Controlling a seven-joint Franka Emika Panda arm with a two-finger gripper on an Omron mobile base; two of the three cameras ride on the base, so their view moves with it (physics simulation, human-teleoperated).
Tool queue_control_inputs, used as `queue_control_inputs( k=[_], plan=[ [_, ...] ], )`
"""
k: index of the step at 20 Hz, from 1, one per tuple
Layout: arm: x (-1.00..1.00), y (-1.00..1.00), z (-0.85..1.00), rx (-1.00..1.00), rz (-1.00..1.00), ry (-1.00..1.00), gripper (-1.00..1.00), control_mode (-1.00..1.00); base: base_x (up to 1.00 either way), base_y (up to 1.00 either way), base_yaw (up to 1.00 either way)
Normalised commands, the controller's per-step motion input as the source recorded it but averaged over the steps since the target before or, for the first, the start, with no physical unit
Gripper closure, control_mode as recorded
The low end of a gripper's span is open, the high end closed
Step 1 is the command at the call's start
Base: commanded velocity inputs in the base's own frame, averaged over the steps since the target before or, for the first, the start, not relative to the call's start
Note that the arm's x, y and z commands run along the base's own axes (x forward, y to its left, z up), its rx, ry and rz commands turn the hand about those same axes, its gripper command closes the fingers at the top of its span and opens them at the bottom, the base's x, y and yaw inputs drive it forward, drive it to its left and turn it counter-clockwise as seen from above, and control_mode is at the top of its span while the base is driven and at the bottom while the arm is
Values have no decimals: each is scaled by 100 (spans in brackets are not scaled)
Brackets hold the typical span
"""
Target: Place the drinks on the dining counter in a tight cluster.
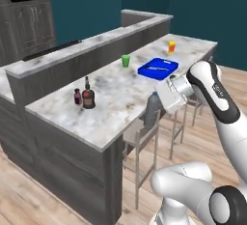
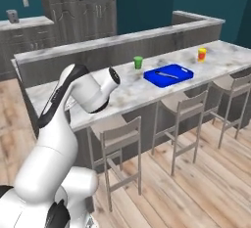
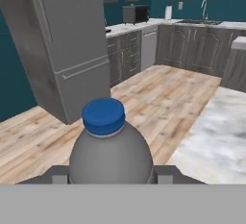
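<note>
1. You are looking at the marble worktop [image 1: 116, 98] running from the lower left to the upper right of the left base view.
2. Your gripper [image 1: 157, 104] is grasping the grey water bottle [image 1: 151, 109] at centre frame, by the worktop's near edge; in the hand view its blue cap is sitting low centre.
3. The blue tray [image 1: 157, 68] is lying above centre, right.
4. The brown bottle [image 1: 88, 95] is standing left of centre, the tiny maroon bottle [image 1: 77, 96] just beside it.
5. The green cup [image 1: 126, 61] is standing upper centre, the orange cup [image 1: 171, 47] further upper right.
</note>
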Motion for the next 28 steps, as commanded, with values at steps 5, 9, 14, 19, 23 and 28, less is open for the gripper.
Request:
queue_control_inputs(
  k=[5, 9, 14, 19, 23, 28],
  plan=[
    [0, 0, 0, 0, 0, 0, 100, 100, 51, -35, 26],
    [0, 0, 0, 0, 0, 0, 100, 100, 64, -13, 16],
    [0, 0, 0, 0, 0, 0, 100, 100, 73, -2, 6],
    [0, 0, 0, 0, 0, 0, 100, 100, 58, 5, 2],
    [0, 0, 0, 0, 0, 0, 100, 100, 7, 1, 0],
    [0, 0, 0, 0, 0, 0, 100, 100, 0, 0, 0]
  ],
)
